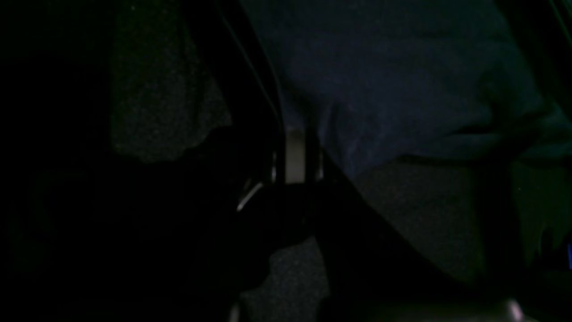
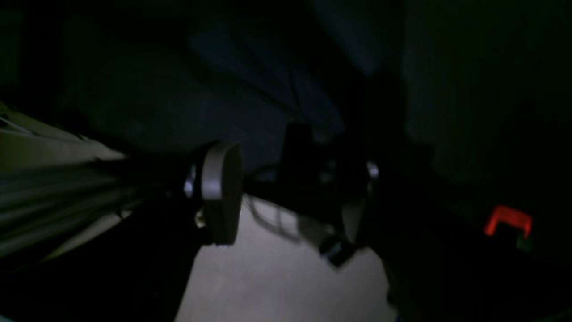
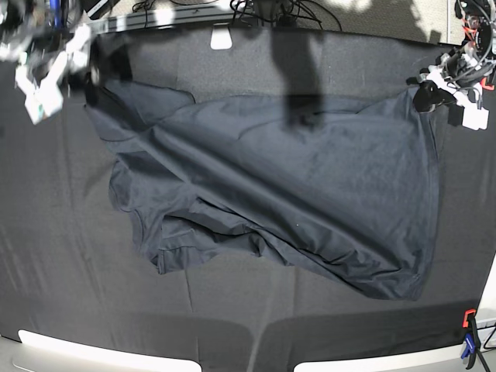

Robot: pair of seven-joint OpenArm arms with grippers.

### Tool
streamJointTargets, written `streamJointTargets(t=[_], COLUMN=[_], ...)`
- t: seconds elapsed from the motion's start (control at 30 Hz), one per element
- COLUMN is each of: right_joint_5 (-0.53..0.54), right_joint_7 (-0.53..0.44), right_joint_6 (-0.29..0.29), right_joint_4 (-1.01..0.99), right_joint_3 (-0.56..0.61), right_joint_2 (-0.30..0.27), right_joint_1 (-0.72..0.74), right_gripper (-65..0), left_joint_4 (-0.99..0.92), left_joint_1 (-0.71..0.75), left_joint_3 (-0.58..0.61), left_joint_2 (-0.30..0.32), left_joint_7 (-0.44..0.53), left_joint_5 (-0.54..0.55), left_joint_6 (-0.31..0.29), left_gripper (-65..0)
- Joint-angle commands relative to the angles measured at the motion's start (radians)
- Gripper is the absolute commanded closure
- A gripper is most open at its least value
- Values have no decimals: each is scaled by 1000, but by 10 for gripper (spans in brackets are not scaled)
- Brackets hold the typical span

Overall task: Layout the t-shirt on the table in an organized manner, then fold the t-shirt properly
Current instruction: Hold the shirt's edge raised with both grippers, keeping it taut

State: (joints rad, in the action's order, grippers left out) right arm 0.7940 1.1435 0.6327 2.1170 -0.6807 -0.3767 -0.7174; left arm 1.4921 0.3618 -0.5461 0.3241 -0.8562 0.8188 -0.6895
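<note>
The dark charcoal t-shirt [image 3: 294,178] lies spread and creased on the black cloth table [image 3: 62,256], bunched along its lower left. My left gripper [image 3: 425,94] is at the shirt's far right corner. In the left wrist view it [image 1: 295,156] looks shut on the shirt's edge [image 1: 402,89], though that view is very dark. My right gripper [image 3: 87,77] is blurred at the shirt's far left corner. In the right wrist view its fingers [image 2: 221,192] stand wide apart around dark cloth, with pale floor showing below them. The shirt's collar and label are not visible.
An orange clamp [image 3: 467,319] with a blue one below holds the cloth at the near right corner. Another orange clamp [image 2: 507,221] shows in the right wrist view. A white block [image 3: 222,36] and cables sit along the far edge.
</note>
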Motion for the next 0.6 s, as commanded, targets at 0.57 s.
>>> streamJointTargets(t=[0.57], right_joint_5=[-91], right_joint_7=[-152], right_joint_6=[42], right_joint_4=[-212], right_joint_3=[28], right_joint_2=[-14], right_joint_1=[166], right_gripper=[-328], left_joint_4=[13], left_joint_1=[-2], left_joint_3=[-7], left_joint_2=[14], left_joint_7=[20], left_joint_5=[23], left_joint_6=[-9], left_gripper=[0])
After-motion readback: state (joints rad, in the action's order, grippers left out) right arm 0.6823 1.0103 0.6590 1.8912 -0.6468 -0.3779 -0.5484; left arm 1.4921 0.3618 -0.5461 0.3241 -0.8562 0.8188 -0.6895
